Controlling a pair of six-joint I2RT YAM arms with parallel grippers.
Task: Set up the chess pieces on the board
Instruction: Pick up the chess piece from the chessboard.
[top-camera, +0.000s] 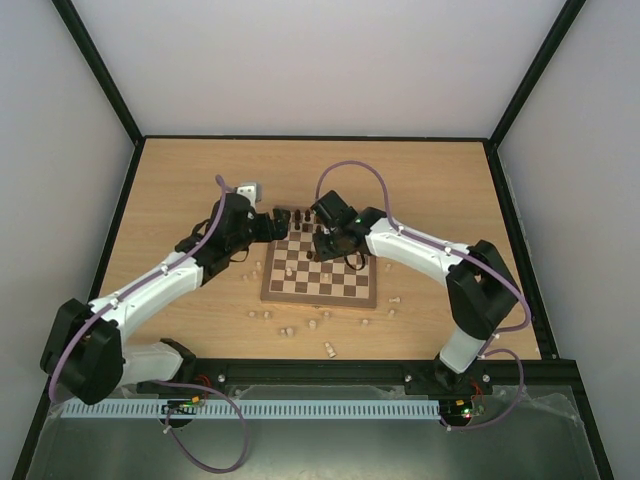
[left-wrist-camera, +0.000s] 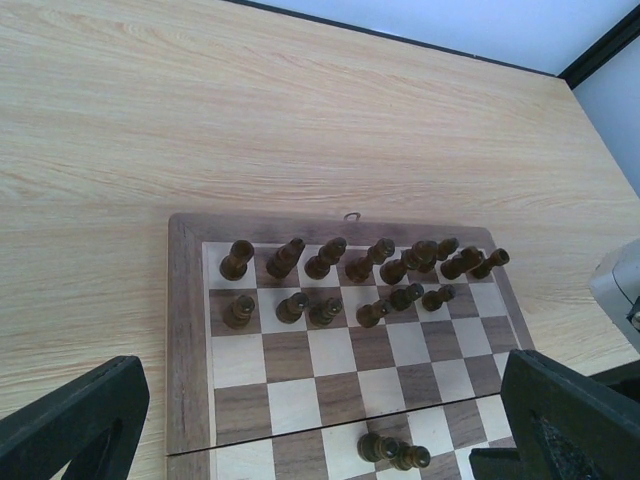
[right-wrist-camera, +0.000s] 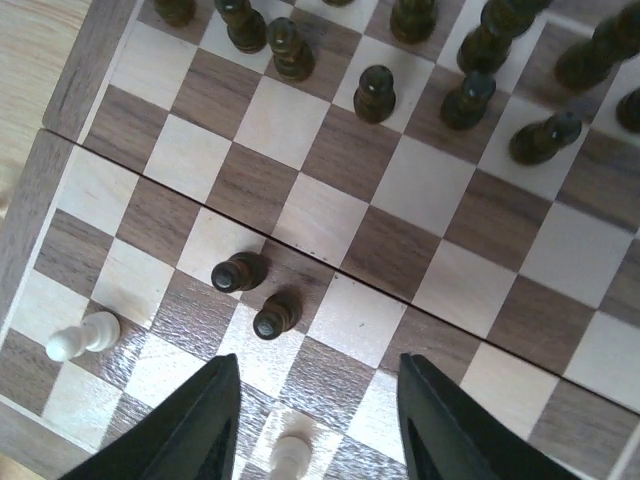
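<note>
On the left, our left end effector (left-wrist-camera: 320, 425) hangs with its fingers spread wide and nothing between them, just off the far left corner of the board (left-wrist-camera: 185, 330). The board lies in the middle of the surface (top-camera: 200, 180). Its far two rows are nearly filled with upright dark pieces (left-wrist-camera: 325, 258), though the second row shows a gap.

Near the middle of the board two dark pawns (right-wrist-camera: 240, 272) stand upright, close together and out of line. They sit just ahead of the fingertips of our right end effector (right-wrist-camera: 318, 370), slightly to its left. That one is also spread and grips nothing, and we judge it the nearer arm. The pawns are small turned wooden pegs with round heads, and we expect them to tip easily.

One pale pawn (right-wrist-camera: 85, 335) stands near the board's edge. More pale pieces (top-camera: 330, 348) lie scattered on the surface along the board's near side.
</note>
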